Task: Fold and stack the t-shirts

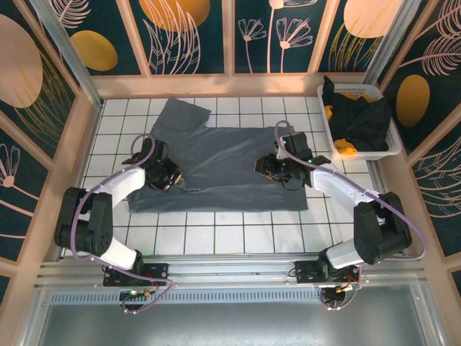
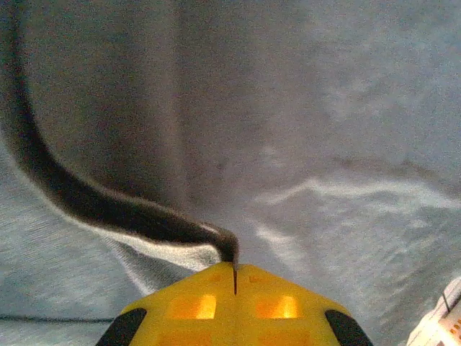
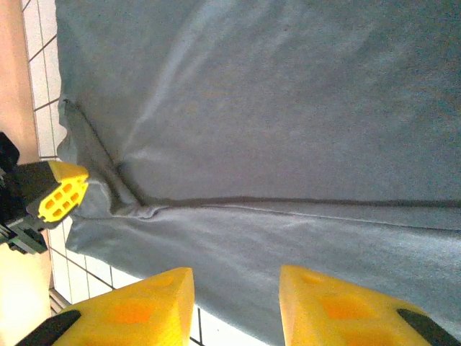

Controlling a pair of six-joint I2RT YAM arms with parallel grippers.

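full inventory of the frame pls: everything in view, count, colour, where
grey-blue t-shirt: 1, slate grey-blue, spread out mid-table
black cloth: count unclear, black, heaped in the basket
orange-yellow cloth: count unclear, orange-yellow, peeking out beneath the black cloth in the basket
basket: 1, white slatted, far right corner of the table
table: 1, white tiles, under everything
left gripper: 1, yellow fingers, shut on a fold of the grey-blue t-shirt, at its near-left part
right gripper: 1, yellow fingers, open, over the shirt's right part
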